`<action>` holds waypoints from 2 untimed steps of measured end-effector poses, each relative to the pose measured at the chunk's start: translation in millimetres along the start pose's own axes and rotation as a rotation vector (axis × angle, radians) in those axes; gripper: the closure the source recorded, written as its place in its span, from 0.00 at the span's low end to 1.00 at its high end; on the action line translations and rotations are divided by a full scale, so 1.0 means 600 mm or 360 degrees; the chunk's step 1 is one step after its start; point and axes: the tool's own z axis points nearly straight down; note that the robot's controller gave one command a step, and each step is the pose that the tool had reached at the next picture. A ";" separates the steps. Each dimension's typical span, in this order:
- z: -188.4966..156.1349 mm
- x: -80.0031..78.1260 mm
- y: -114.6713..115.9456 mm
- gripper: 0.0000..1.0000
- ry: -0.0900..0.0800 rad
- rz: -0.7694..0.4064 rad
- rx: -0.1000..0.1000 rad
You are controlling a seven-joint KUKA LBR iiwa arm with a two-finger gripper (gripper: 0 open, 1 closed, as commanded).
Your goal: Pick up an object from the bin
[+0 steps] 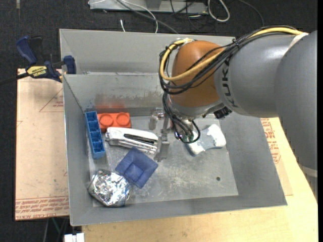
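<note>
In the camera view the gripper hangs low over the middle of the bin, under the arm's orange wrist cover. Its two metal fingers stand apart, one toward 12 o'clock and one toward 6 o'clock, with a narrow gap between them and nothing clearly clamped in it. The nearest thing is a white stapler, lying flat just at 9 o'clock from the gripper. Its long axis runs roughly from 9 to 3 o'clock, dipping a little at the 3 o'clock end, and that end reaches up to the fingers. Whether it sits inside the gap or just short of it cannot be told. The finger line crosses the stapler's long axis, so closing would likely pinch its narrow width, which looks like the relation that matters for a lift. An orange brick lies just beyond the stapler toward 11 o'clock, with a blue tray at the bin's 9 o'clock wall. A blue square piece sits near the gripper toward 7 o'clock, and a foil ball farther on in the same direction. A white piece lies near the gripper at 3 o'clock, partly under the wrist.
</note>
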 end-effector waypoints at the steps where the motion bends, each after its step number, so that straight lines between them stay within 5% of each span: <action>1: 0.000 0.000 0.000 0.00 0.0000 0.0000 0.0000; 2: 0.087 0.076 -0.015 0.00 -0.0004 -0.0286 -0.0002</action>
